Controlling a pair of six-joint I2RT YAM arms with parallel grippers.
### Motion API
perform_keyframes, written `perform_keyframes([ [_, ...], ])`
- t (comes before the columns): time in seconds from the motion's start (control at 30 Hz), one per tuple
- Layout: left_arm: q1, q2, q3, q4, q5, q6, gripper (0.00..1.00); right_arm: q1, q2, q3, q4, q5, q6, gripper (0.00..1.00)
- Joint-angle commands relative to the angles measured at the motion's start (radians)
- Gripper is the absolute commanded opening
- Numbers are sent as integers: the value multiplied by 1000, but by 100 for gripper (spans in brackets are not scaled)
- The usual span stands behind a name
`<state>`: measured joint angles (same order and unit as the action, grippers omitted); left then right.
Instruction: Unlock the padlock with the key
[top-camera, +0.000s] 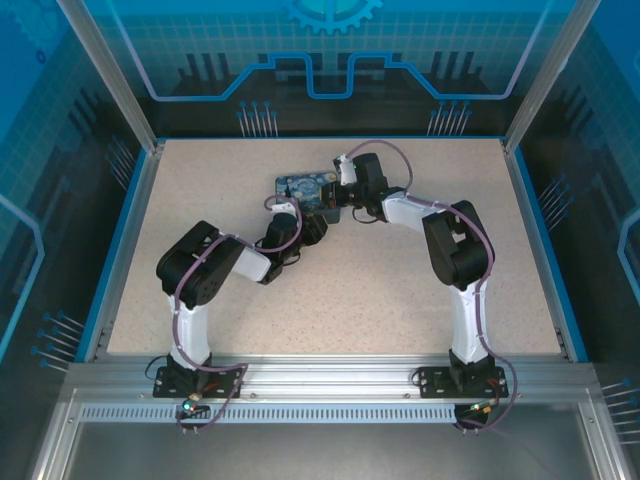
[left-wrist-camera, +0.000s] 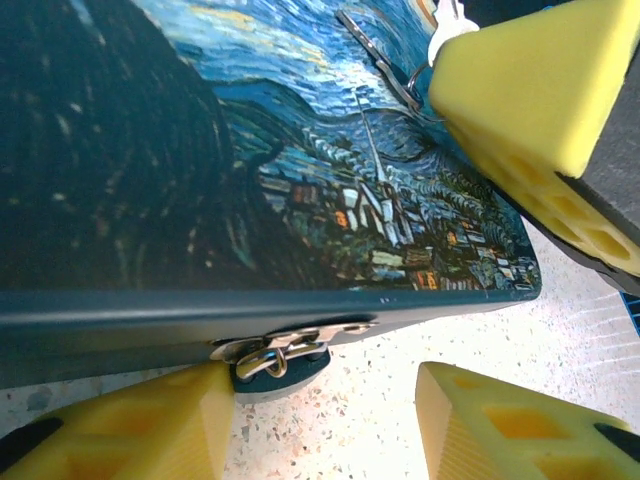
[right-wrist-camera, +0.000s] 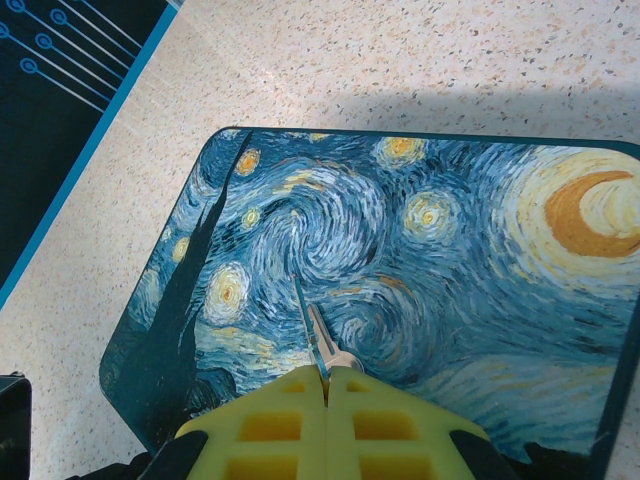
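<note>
Left claw (left-wrist-camera: 325, 400) half-open astride the padlock (left-wrist-camera: 280, 360), right claw (right-wrist-camera: 327, 385) pinching the key (right-wrist-camera: 312, 325); we can't see the keyhole, so misinsertion seems likely.

The left fingers (left-wrist-camera: 130, 430) stand apart above the speckled bench (left-wrist-camera: 350, 430). The padlock (left-wrist-camera: 283, 362) hangs on the front edge of the painted box (left-wrist-camera: 300, 200), just beside one fingertip and well apart from the other. Beyond them, the key (left-wrist-camera: 372, 48) is over the lid, next to the right fingers (left-wrist-camera: 530, 90).
</note>
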<state>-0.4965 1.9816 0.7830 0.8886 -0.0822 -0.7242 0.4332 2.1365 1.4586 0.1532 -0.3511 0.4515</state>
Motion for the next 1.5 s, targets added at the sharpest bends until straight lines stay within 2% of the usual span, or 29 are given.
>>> perform_keyframes([
  [0.0,4,14,10,105,13,-24,48,18,14,-41,-106,8,-8,0],
  [0.3,1,8,-5,142,41,-50,43,18,19,-40,-105,3,-9,0],
  [1.0,-31,-63,-26,140,14,-63,49,19,25,-37,-95,-5,-6,0],
  [1.17,-32,-69,3,86,10,-53,48,18,25,-38,-92,-5,-5,0],
  [1.33,-31,-47,9,66,-12,-63,46,19,23,-41,-90,-4,-4,0],
  [1.47,-32,-41,18,76,-14,-67,41,18,22,-44,-87,-6,-4,0],
])
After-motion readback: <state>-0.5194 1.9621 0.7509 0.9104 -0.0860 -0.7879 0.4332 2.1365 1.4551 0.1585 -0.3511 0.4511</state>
